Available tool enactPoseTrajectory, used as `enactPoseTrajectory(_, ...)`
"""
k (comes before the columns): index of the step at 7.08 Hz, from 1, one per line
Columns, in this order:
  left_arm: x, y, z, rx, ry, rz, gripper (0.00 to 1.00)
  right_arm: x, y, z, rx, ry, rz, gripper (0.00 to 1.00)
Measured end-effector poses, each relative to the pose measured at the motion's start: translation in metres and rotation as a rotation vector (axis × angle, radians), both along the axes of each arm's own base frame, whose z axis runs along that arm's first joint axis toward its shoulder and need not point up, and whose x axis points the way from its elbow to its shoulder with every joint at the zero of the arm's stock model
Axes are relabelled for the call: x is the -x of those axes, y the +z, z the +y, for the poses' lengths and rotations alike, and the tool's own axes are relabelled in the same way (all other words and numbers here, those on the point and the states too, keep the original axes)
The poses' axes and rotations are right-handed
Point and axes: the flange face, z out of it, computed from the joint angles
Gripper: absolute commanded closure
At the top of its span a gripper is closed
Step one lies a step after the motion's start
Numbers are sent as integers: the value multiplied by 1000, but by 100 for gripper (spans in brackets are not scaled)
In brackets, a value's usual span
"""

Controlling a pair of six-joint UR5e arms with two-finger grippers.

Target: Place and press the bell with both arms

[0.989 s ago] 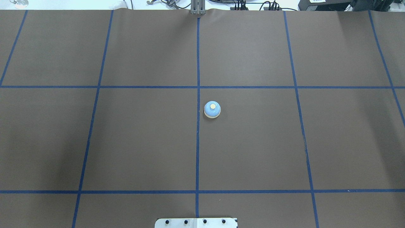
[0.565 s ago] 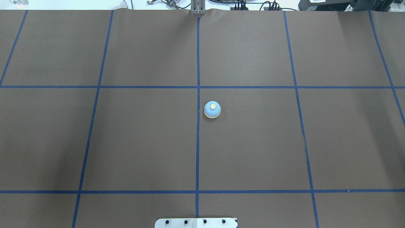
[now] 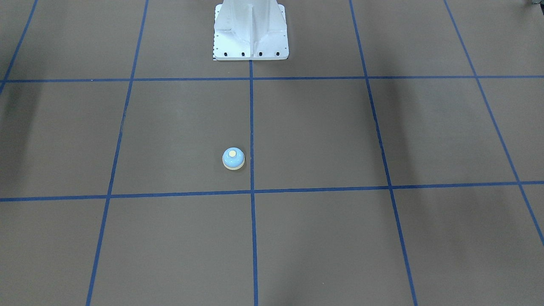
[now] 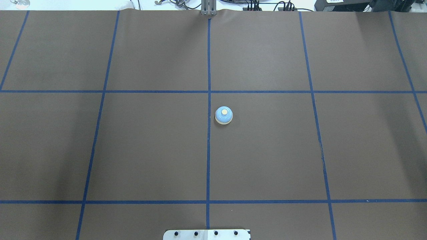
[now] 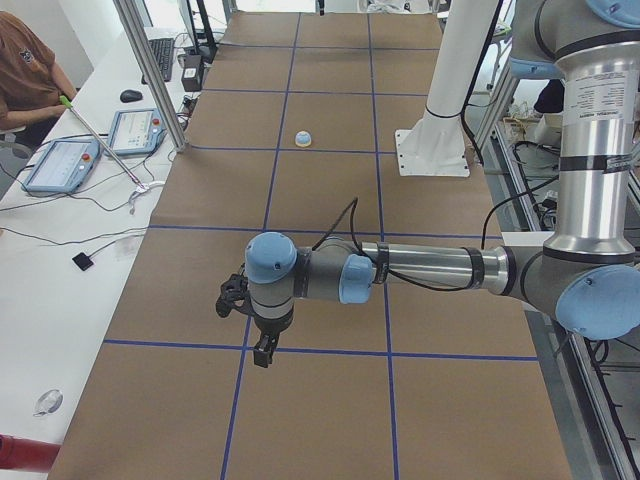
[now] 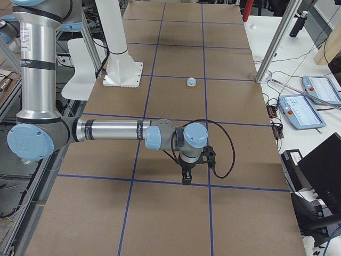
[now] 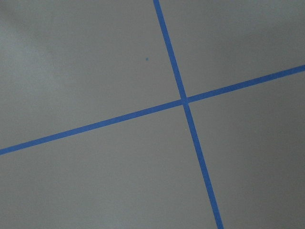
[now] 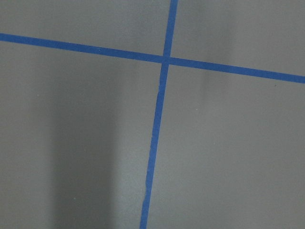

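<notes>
I read both arms as parked wide over the taped table (image 4: pixel 267 150), leaving the middle free. The left arm (image 5: pixel 420 268) and right arm (image 6: pixel 112 130) hang the left gripper (image 5: pixel 262 352) and right gripper (image 6: pixel 186 178) above tape crossings, carrying nothing I can see. I cannot tell how far their jaws are open. The bell (image 4: pixel 224 115) sits upright between them, well apart from each.

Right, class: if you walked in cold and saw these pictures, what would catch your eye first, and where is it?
The small light-blue bell stands alone near the middle of the brown table, just beside the central blue tape line. Next come the left arm and right arm, reaching out over opposite ends of the table, far from the bell, with the left pincer and right pincer pointing down.
</notes>
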Motion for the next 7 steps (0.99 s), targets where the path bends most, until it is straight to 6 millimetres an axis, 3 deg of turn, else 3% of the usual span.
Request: enactPoseTrajectory(7,-5,-1,-2,-5,10,-7,0,-1,1,1,-1,1,-4,0)
